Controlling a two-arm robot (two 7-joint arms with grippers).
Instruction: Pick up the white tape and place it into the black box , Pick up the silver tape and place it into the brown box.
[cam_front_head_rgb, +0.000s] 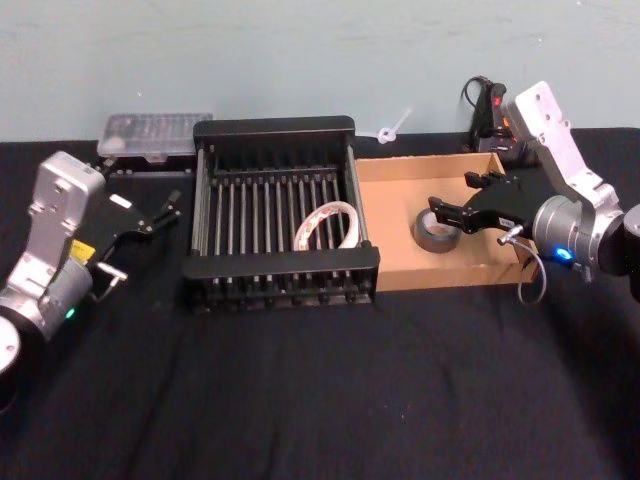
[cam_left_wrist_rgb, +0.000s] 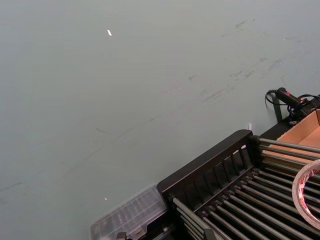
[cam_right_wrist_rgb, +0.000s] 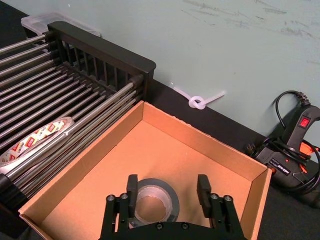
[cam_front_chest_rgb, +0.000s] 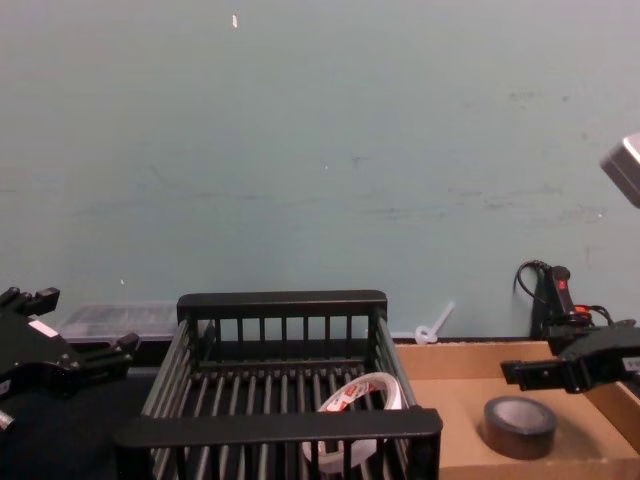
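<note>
The white tape (cam_front_head_rgb: 325, 225) leans on edge on the bars inside the black box (cam_front_head_rgb: 275, 128), near its right wall; it also shows in the chest view (cam_front_chest_rgb: 350, 400) and in both wrist views (cam_left_wrist_rgb: 307, 192) (cam_right_wrist_rgb: 35, 142). In the brown box (cam_front_head_rgb: 400, 210), to the right of the crate, the silver tape (cam_front_head_rgb: 437, 232) lies flat on the floor. My right gripper (cam_front_head_rgb: 458, 196) hovers just above that roll, open, its fingers apart over the silver tape (cam_right_wrist_rgb: 152, 202). My left gripper (cam_front_head_rgb: 165, 210) is open with nothing in it, left of the crate.
A clear plastic case (cam_front_head_rgb: 155, 135) sits behind the crate's left corner. A black tool with a red switch (cam_front_head_rgb: 490, 110) and its cable lie behind the cardboard box, and a white zip tie (cam_front_head_rgb: 390, 130) lies by the wall. Black cloth covers the table front.
</note>
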